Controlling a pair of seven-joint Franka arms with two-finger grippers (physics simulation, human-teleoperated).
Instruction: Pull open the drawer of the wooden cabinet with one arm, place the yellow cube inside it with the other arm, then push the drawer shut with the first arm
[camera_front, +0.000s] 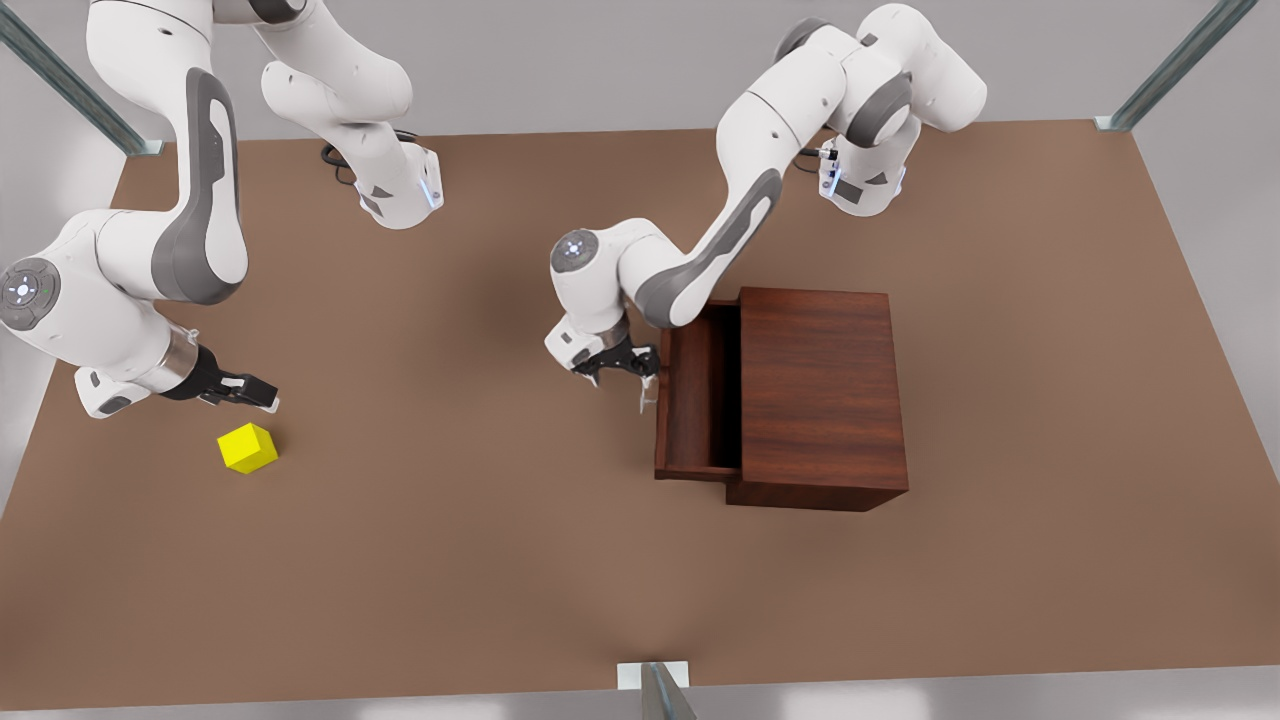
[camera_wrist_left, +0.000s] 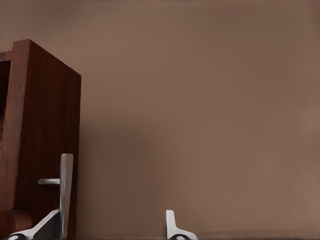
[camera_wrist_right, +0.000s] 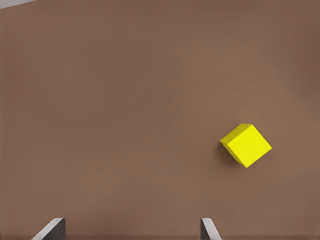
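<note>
Front view: right hand (camera_front: 262, 396) open near yellow cube (camera_front: 247, 447); left hand (camera_front: 625, 368) open at half-hidden drawer (camera_front: 697, 400) handle (camera_wrist_left: 65, 192).

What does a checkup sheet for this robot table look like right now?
Surface: brown table, flat and bare apart from the job's things.
Cabinet: dark wood, standing toward the front view's right.
Drawer: pulled partly out, nothing seen inside; silver handle on its front.
Cube: yellow, resting on the table at the front view's left, far from the drawer, not held.
Clutter: nothing seen.
Left tool: at the drawer's handle, fingers open, one finger beside the bar.
Right tool: just above the cube, open, not touching it.
Cables: black cable at the base of the arm on the front view's left.
Surroundings: grey walls, metal frame bars at the corners.
</note>
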